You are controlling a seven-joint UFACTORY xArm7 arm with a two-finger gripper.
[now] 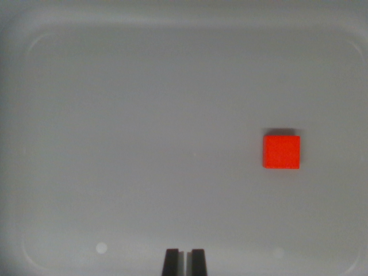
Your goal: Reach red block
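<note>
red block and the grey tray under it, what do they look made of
Red block: flat, even red with crisp edges and no glare, so probably matte painted wood or plastic; the picture cannot settle which.
Tray: smooth pale grey with rounded moulded corners and a soft sheen, likely plastic.

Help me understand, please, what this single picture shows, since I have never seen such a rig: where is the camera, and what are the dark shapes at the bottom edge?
The picture comes from a camera on the wrist of a robot arm, looking straight down. The two dark prongs at the bottom edge are the fingertips of the arm's gripper; they stand close together with only a thin slit between them, and they hold nothing. Below lies a pale grey tray with rounded corners. On it sits one small red square block, towards the wrist view's right, well apart from the gripper. A faint pale spot shows near the tray's lower edge; I cannot tell what it is.
</note>
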